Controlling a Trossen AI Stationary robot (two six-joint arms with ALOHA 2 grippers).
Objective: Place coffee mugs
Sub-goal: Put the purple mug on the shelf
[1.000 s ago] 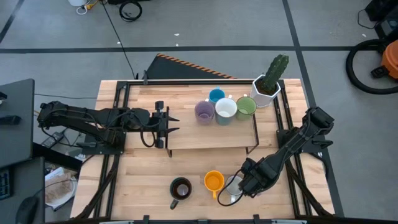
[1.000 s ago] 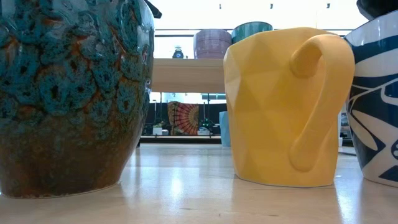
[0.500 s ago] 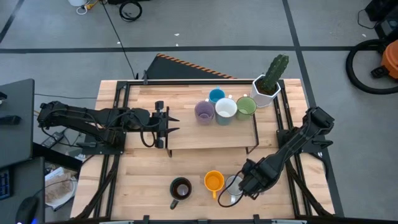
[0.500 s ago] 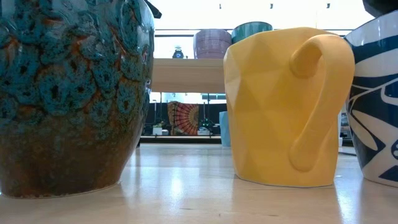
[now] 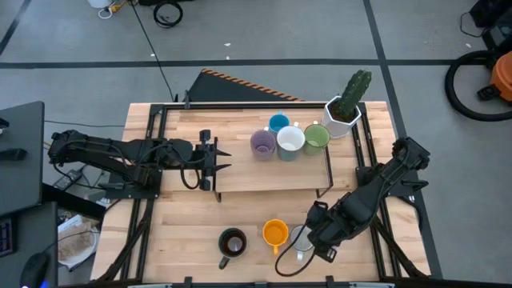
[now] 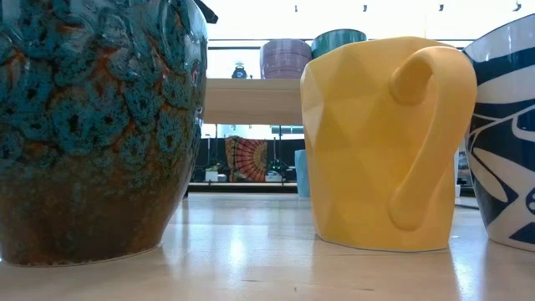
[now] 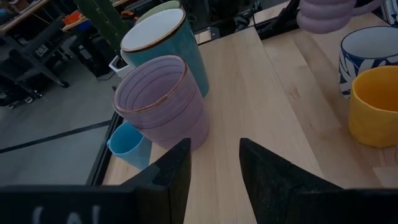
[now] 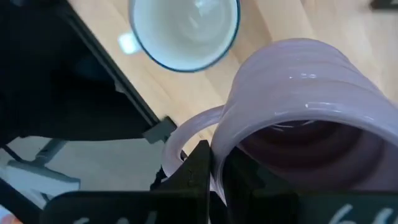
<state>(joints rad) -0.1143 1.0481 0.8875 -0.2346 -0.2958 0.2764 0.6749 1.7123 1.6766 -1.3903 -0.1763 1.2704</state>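
Observation:
My right gripper (image 5: 318, 237) hangs over the table's near right part, shut on a ribbed lavender mug (image 8: 298, 93), also seen lifted in the left wrist view (image 7: 326, 15). Below it a white mug with blue pattern (image 8: 183, 28) stands on the table, with a yellow mug (image 5: 275, 234) and a dark mug (image 5: 233, 242) to its left. On the raised shelf (image 5: 240, 176) stand a lavender mug (image 5: 263, 144), a blue one (image 5: 278, 123), a white one (image 5: 290, 142) and a green one (image 5: 317, 138). My left gripper (image 5: 216, 160) waits open over the shelf's left end. My right gripper has the lavender mug's rim (image 8: 217, 146) right beside the handle (image 8: 186, 134), with one finger inside the mug and one outside. The fingers come from above, pointing down. The mug hangs below them, mouth up, lifted clear of the table.
A white hexagonal pot with a cactus (image 5: 344, 112) stands at the shelf's far right end. Black rails (image 5: 144, 216) run along the table's left and right sides. Bare wood lies on the shelf's left half and on the near left of the table.
My right gripper has risen from beside the white-and-blue mug. Its dark tip, which showed at the top right of the low view, has left that view. The ribbed lavender mug has been lifted; the other mugs on the table and shelf have stayed put.

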